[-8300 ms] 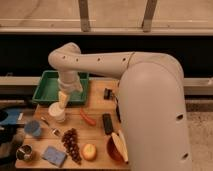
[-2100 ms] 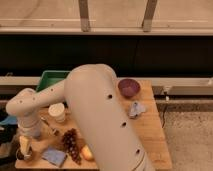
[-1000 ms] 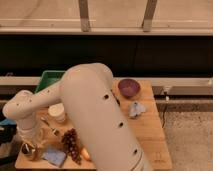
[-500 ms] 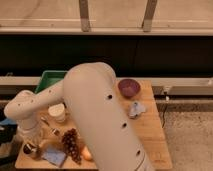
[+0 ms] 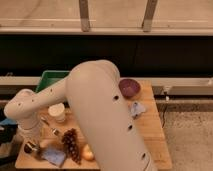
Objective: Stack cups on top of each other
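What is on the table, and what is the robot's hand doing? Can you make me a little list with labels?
gripper: low at the table's front left corner, fingers shut, right at the shiny metal cup
holding it: cannot tell
white cup: upright, behind the grapes
grapes: near the front edge, next to the blue sponge
purple bowl: at the back, right of the arm
green tray: back left
table: wooden
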`<state>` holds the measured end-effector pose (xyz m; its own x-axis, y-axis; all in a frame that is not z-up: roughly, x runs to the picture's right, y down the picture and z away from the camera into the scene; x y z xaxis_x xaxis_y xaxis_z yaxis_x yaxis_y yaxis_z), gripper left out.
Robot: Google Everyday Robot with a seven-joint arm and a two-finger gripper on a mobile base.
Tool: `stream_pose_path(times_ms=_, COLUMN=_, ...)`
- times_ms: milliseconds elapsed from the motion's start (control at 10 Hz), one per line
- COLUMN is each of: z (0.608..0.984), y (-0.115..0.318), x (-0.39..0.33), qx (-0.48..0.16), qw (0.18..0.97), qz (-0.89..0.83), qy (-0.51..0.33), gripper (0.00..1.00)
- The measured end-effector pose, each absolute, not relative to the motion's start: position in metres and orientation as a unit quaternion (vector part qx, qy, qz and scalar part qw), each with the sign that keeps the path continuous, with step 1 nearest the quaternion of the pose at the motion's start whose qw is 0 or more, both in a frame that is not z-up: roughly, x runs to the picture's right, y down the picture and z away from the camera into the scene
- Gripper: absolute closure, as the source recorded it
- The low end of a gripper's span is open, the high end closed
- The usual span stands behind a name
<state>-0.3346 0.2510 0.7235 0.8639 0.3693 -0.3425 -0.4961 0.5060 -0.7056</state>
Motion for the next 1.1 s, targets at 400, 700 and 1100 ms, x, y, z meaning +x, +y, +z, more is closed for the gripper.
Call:
stream_pose_path(times_ms=400, z=0.703, y=0.227, x=-0.327, qx=-0.413, qw=0.873, qz=0.254, qy=0.049, gripper=1.00)
stream_pose_path(times_ms=700, z=0.692, y=0.200, x=-0.323, qx=-0.388, qw=0.888, qz=0.241, qy=0.052, gripper=1.00)
stream_pose_path(times_ms=1100, z=0.683, y=0.142, x=-0.322, qx=-0.349, qw=0.909, qz=0.223, qy=0.051, gripper=1.00)
